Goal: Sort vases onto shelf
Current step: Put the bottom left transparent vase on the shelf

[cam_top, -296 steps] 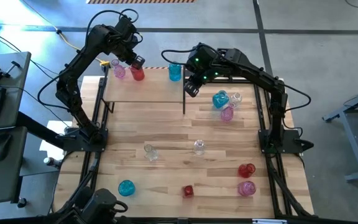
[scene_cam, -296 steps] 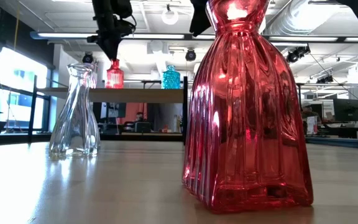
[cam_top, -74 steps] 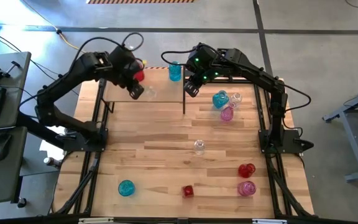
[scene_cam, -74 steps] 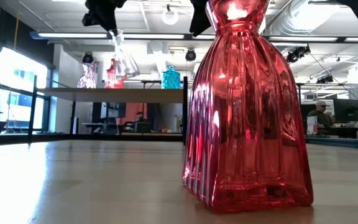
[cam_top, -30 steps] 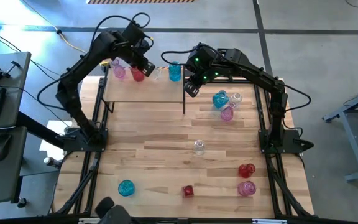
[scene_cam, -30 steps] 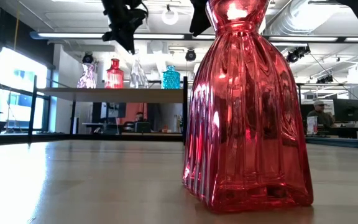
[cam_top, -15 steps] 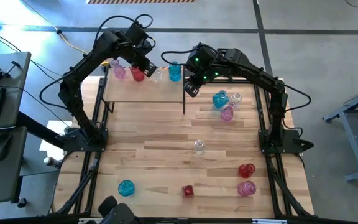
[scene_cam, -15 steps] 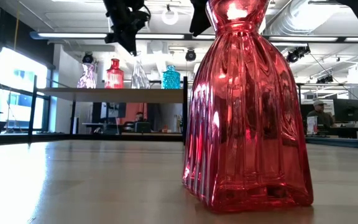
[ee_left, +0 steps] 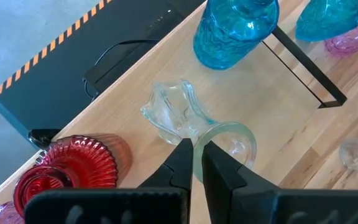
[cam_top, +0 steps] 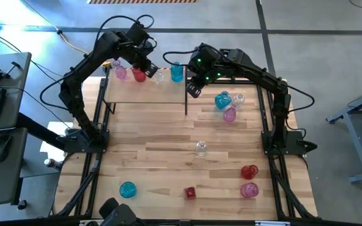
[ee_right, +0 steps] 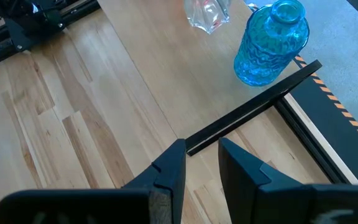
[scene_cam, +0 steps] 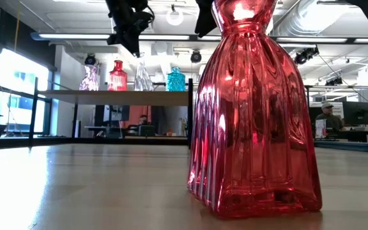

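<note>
Vases are lined along the shelf's [cam_top: 144,93] far edge at upper centre of the high view: pink [cam_top: 120,73], red [cam_top: 138,75], clear [cam_top: 158,75], teal [cam_top: 177,72]. The left hand [cam_top: 148,68] is closed on the clear vase's rim. The right hand [cam_top: 193,91] is held slightly parted, empty, beside the shelf's right edge. Further vases are scattered across the counter [cam_top: 168,163].

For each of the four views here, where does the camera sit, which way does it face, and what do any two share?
High: overhead, angled down; both arms, shelf.
Low: tabletop height, level; red vase up close, arms overhead.
Left wrist: down past the shut left gripper at the clear vase.
Right wrist: down past the right gripper at the shelf corner.
Shared: both wrist views show the blue vase.
</note>
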`<act>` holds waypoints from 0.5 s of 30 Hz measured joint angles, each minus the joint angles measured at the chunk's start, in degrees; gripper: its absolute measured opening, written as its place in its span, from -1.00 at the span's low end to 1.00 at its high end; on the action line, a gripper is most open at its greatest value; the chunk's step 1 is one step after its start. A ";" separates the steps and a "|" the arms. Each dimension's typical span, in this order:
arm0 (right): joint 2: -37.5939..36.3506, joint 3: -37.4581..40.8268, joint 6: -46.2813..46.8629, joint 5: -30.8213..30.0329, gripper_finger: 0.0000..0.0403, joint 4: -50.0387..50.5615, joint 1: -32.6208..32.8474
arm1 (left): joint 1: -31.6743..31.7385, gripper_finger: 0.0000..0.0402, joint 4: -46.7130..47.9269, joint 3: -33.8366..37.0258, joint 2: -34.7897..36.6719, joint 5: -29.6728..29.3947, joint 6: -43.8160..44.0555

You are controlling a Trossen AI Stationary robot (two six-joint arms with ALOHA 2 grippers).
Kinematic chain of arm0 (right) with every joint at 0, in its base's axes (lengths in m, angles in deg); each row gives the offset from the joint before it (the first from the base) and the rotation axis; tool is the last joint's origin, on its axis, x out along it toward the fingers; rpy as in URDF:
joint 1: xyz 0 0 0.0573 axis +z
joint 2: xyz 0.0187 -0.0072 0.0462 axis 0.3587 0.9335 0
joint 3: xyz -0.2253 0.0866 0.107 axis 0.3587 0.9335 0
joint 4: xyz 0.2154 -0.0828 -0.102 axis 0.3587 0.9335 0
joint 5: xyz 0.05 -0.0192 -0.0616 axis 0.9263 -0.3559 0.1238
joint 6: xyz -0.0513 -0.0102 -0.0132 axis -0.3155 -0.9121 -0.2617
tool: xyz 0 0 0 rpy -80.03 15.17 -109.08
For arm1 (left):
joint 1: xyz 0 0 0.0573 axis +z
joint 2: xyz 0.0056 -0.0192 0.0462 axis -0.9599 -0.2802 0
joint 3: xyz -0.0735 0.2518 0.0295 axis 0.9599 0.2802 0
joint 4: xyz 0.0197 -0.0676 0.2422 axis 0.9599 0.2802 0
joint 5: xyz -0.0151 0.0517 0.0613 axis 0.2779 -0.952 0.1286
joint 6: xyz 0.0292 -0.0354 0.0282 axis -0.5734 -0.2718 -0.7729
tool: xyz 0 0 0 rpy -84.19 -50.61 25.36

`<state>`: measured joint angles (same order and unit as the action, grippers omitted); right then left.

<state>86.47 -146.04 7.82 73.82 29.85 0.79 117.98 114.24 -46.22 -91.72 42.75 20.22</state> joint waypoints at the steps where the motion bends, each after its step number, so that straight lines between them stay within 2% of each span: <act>1: 0.00 0.00 0.02 0.00 -0.62 0.00 -0.02 | 0.00 -0.95 0.00 0.00 0.00 0.00 -0.02; 15: 0.00 0.00 0.02 0.00 -0.62 0.00 0.00 | 0.00 -0.95 0.07 0.13 -0.12 0.44 0.13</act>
<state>86.47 -146.04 7.84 73.82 29.85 0.79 117.98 114.30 -46.09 -91.84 43.18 20.35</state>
